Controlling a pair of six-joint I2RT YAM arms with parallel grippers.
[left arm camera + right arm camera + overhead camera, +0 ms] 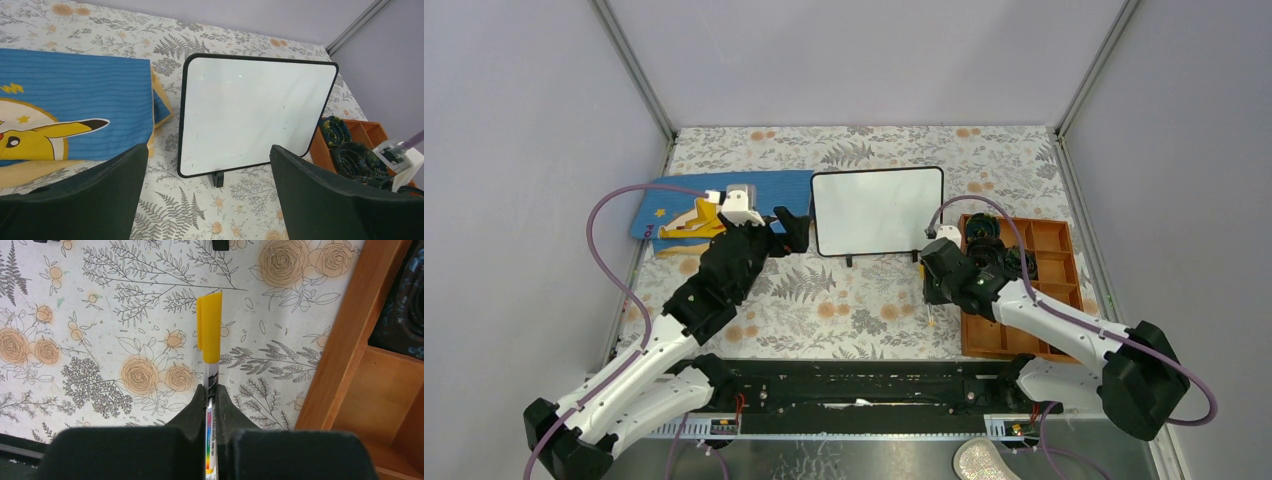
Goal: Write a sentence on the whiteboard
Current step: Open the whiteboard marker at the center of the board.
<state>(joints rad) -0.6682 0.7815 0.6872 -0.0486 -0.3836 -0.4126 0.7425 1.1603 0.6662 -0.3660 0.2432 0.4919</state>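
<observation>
The whiteboard (pixel 879 210) (pixel 255 110) stands upright on small black feet at the middle back of the floral table. Its white face is blank apart from faint smudges, and the sentence is not in view. My left gripper (pixel 790 228) (pixel 208 152) is wide open just left of and in front of the board, with nothing between its fingers. My right gripper (pixel 936 282) (pixel 211 390) is shut on a marker (pixel 210 330) with a yellow cap. It holds the marker low over the table, in front of the board's right corner.
A blue mat with a yellow character (pixel 686 205) (pixel 75 100) lies left of the board. An orange-brown wooden tray (pixel 1064 255) (pixel 350 335) with dark rolled items (pixel 989 250) sits right of the board, close beside my right gripper. Grey walls enclose the table.
</observation>
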